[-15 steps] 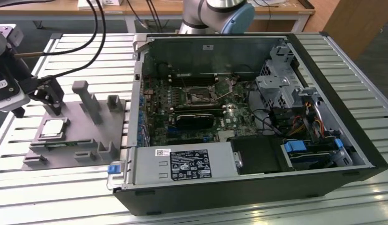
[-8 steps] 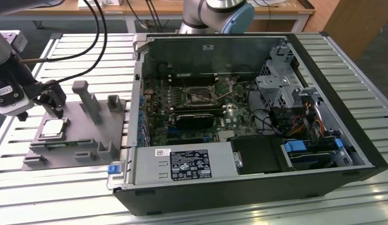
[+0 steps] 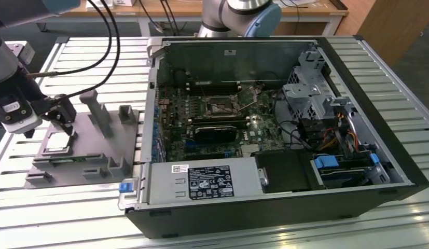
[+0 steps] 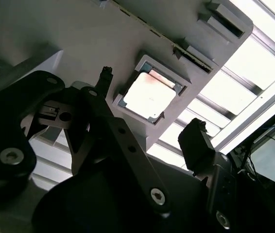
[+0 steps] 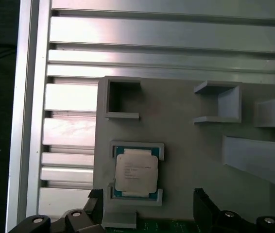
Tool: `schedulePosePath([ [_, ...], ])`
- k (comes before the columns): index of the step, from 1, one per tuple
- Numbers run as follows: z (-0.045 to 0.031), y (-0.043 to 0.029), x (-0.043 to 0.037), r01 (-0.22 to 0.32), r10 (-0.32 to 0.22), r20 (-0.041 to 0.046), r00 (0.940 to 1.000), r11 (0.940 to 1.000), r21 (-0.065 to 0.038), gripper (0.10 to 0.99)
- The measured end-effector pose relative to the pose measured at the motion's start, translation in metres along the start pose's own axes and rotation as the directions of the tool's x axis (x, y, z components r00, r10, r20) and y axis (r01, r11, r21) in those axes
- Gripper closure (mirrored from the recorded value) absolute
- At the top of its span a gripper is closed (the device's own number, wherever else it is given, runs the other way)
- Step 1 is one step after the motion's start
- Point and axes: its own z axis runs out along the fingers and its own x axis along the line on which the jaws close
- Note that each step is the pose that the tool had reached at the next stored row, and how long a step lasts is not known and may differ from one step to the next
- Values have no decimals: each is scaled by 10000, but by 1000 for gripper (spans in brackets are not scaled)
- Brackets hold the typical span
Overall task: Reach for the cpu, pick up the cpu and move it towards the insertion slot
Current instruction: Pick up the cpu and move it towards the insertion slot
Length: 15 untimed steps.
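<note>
**Reach step: claw (image 3: 64,124) spread over cpu (image 3: 57,142)**

Exterior view: claw hangs close over the cpu, which sits in a grey plastic fixture (image 3: 104,150) at 9 o'clock of the computer case (image 3: 270,220). The insertion slot (image 3: 219,106) is inside the case, well apart.

Second wrist view: black fingers (image 4: 196,145) spread, empty.

First wrist view: silvery lid, green rim.

Judged: grasp needs squared descent.

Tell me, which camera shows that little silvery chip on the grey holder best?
The first wrist view: the cpu lies face-on and whole in its grey holder. The second wrist view catches it slanted, its top glaring white; the exterior view shows it tiny, near the edge.
</note>
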Motion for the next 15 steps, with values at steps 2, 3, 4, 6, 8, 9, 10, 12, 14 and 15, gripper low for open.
schedulePosePath([
  [2, 37, -2, 2, 0, 0, 1, 10000, 10000, 0, 263],
  [3, 55, -2, 6, -1, 1, 3, 10000, 10000, 0, 263],
  [4, 72, -3, 10, -1, 1, 4, 10000, 10000, 0, 263],
  [6, 109, -5, 18, 1, -1, 7, 10000, 10000, 1, 263],
  [8, 146, -6, 24, 1, -1, 10, 10000, 10000, 0, 263],
  [9, 164, -7, 26, 0, 0, 9, 10000, 10000, 1, 263],
  [10, 182, -8, 28, 1, -1, 10, 10000, 10000, 1, 263],
  [12, 219, -9, 28, 0, 0, 9, 10000, 10000, 1, 263],
  [14, 255, -11, 29, 4, -4, 11, 10000, 10000, 0, 263],
  [15, 273, -9, 29, 7, -7, 11, 10000, 10000, 0, 263],
])
